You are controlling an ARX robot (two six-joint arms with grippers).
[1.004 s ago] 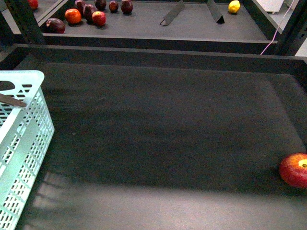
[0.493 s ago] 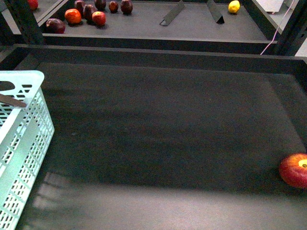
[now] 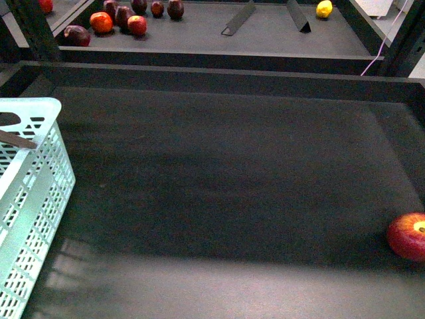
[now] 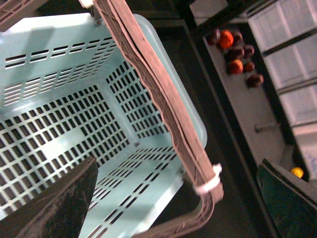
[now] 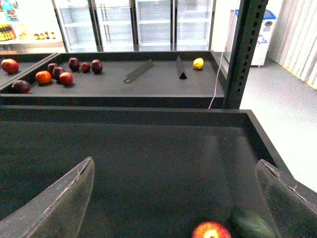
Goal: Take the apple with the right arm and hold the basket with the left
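Red and glossy, the apple [image 3: 407, 236] sits at the near right edge of the tray [image 3: 219, 186], ahead of the right gripper [image 5: 174, 166], fingers spread. It is likely firm but slippery, best pinched across its widest girth. Across at the left, the left gripper [image 4: 178, 163], fingers spread too, hangs over the mint basket [image 3: 40, 166].

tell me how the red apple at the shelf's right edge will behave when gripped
The apple is round and lies free on the flat shelf floor, so a nudge would probably roll it. Its skin looks smooth, so an off-centre grip may slip.

Dim, grainy, pale near-edge glare.
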